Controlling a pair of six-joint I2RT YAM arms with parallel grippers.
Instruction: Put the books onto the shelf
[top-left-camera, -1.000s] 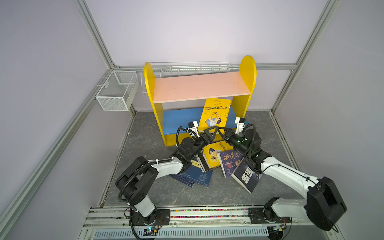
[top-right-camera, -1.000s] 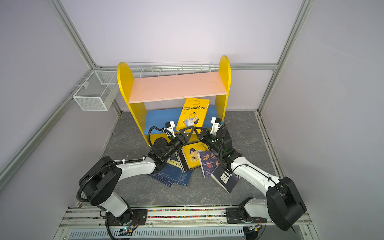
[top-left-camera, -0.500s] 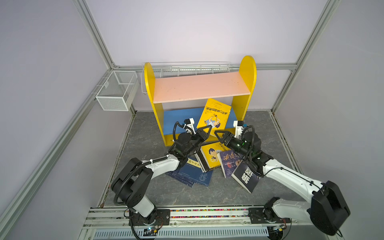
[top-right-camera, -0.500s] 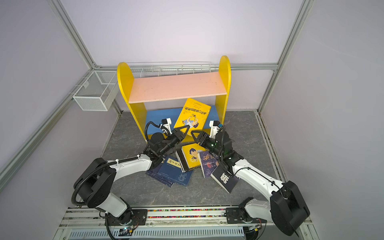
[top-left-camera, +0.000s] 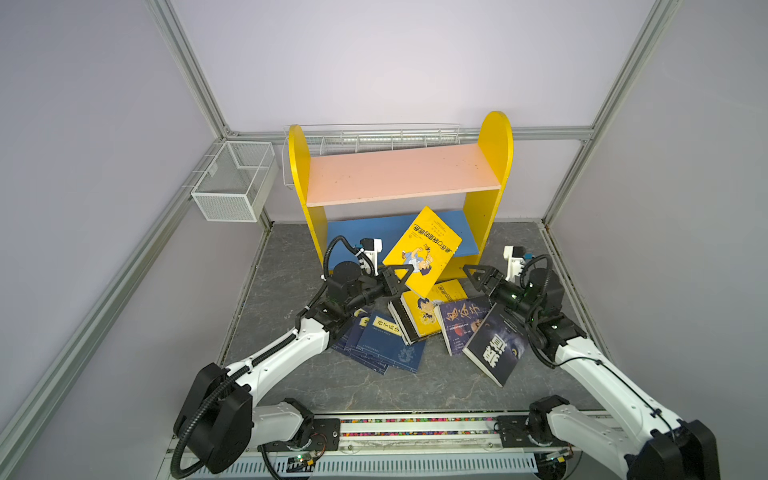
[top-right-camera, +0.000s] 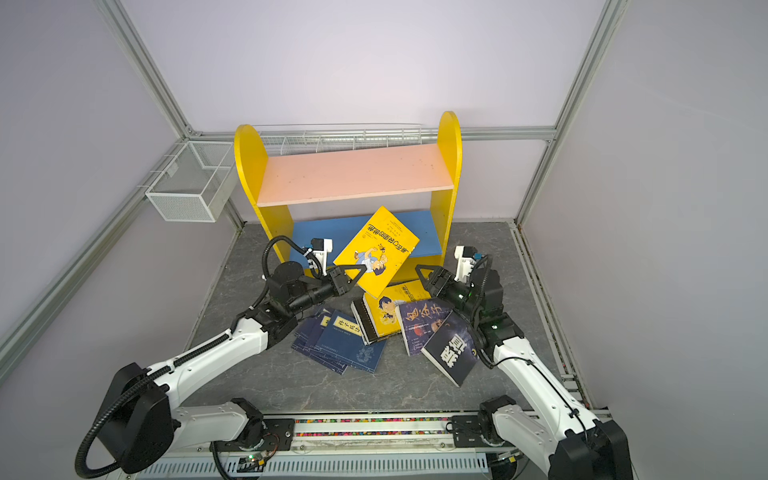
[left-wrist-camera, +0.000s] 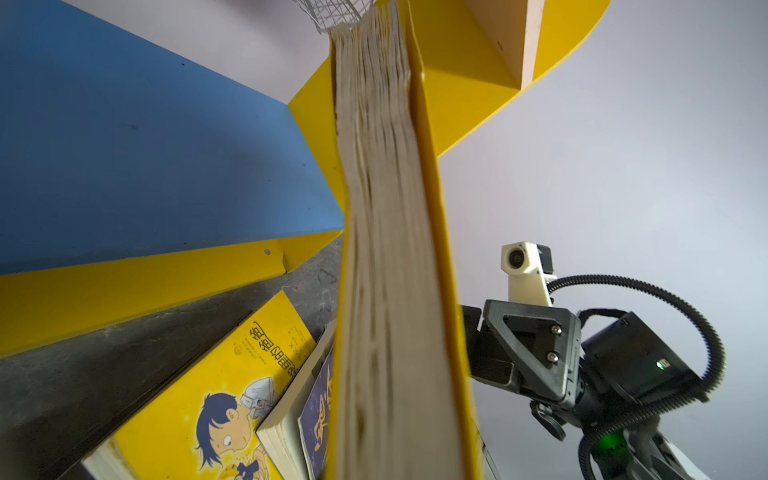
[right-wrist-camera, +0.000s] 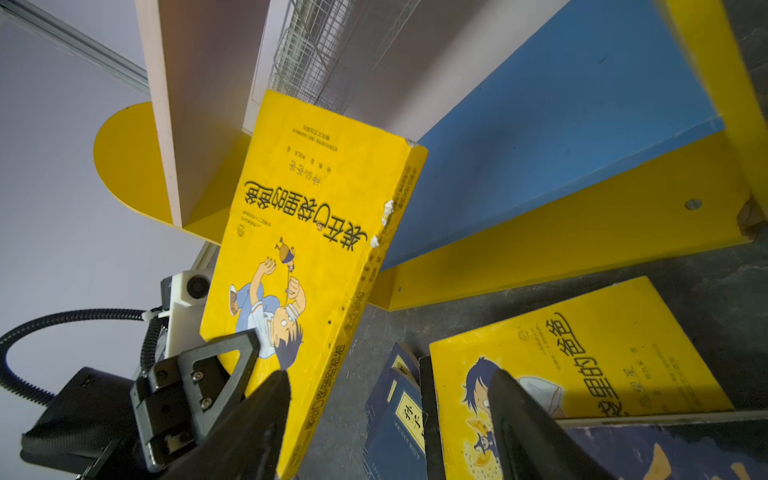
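The shelf (top-left-camera: 399, 174) (top-right-camera: 353, 176) stands at the back, its blue lower board (top-left-camera: 357, 230) (left-wrist-camera: 145, 137) (right-wrist-camera: 561, 124) bare. My left gripper (top-left-camera: 401, 280) (top-right-camera: 353, 277) (right-wrist-camera: 216, 374) is shut on the bottom corner of a yellow cartoon book (top-left-camera: 422, 249) (top-right-camera: 376, 249) (left-wrist-camera: 386, 249) (right-wrist-camera: 307, 216), held tilted in front of the lower board. My right gripper (top-left-camera: 478, 276) (top-right-camera: 428, 276) (right-wrist-camera: 390, 399) stands open, apart from that book on its right. More books lie on the floor: a yellow one (top-left-camera: 424, 311) (right-wrist-camera: 582, 357), a purple one (top-left-camera: 461, 322), a black one (top-left-camera: 496, 345) and navy ones (top-left-camera: 382, 340) (right-wrist-camera: 399, 415).
A white wire mesh basket (top-left-camera: 232, 183) hangs on the left wall frame. A long wire rack (top-left-camera: 370, 139) runs behind the shelf top. Grey stone floor (top-left-camera: 291, 249) shows left of the shelf, and walls close in on all sides.
My left gripper has shut on the yellow book's bottom corner. My right gripper has opened, let go of the book and drawn back to the right. The book now tilts more.
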